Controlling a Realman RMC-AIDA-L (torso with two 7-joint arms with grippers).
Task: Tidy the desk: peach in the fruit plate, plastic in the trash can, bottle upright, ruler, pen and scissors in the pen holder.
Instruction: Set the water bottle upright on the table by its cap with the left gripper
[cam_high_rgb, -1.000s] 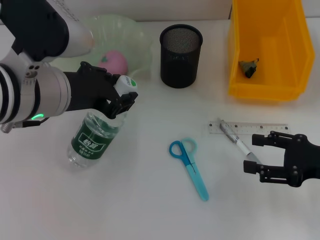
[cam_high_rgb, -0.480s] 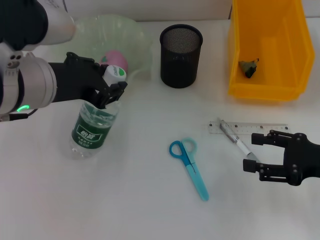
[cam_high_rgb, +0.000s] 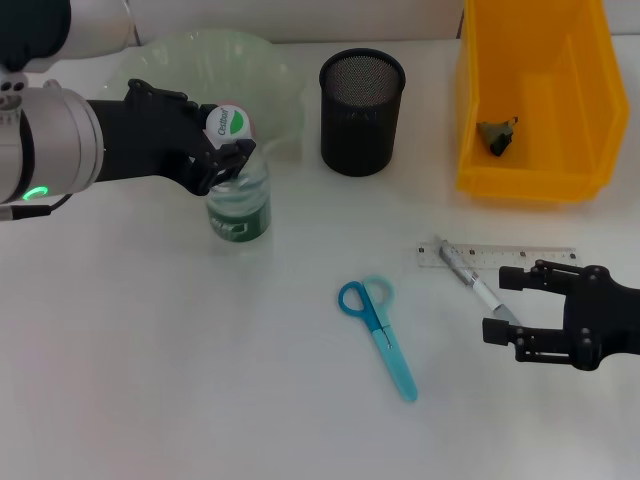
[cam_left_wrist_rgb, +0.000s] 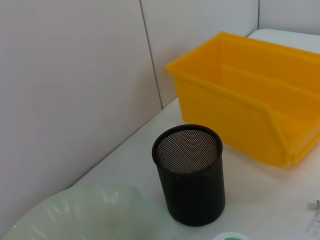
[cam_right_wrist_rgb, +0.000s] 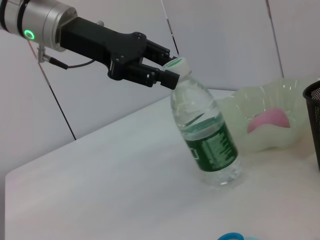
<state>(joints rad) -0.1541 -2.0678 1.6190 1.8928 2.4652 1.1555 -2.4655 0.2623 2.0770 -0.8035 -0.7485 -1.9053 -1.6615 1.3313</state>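
My left gripper (cam_high_rgb: 226, 152) is shut on the white cap of the clear bottle (cam_high_rgb: 240, 203). The bottle (cam_right_wrist_rgb: 210, 141) has a green label and rests on its base, leaning slightly, in front of the pale green fruit plate (cam_high_rgb: 190, 55). The pink peach (cam_right_wrist_rgb: 270, 120) lies in that plate. A scrap of plastic (cam_high_rgb: 498, 136) sits in the yellow trash can (cam_high_rgb: 535, 165). The ruler (cam_high_rgb: 530, 257), pen (cam_high_rgb: 462, 272) and blue scissors (cam_high_rgb: 382, 332) lie flat on the table. Just right of the pen, my right gripper (cam_high_rgb: 497, 303) is open.
The black mesh pen holder (cam_high_rgb: 362, 112) stands between the plate and the yellow trash can. In the left wrist view, the pen holder (cam_left_wrist_rgb: 190, 175) and the can (cam_left_wrist_rgb: 250, 110) stand close to the back wall.
My left gripper has swung the bottle from a steep lean to almost upright and carried it right, toward the plate. The right arm has barely moved.
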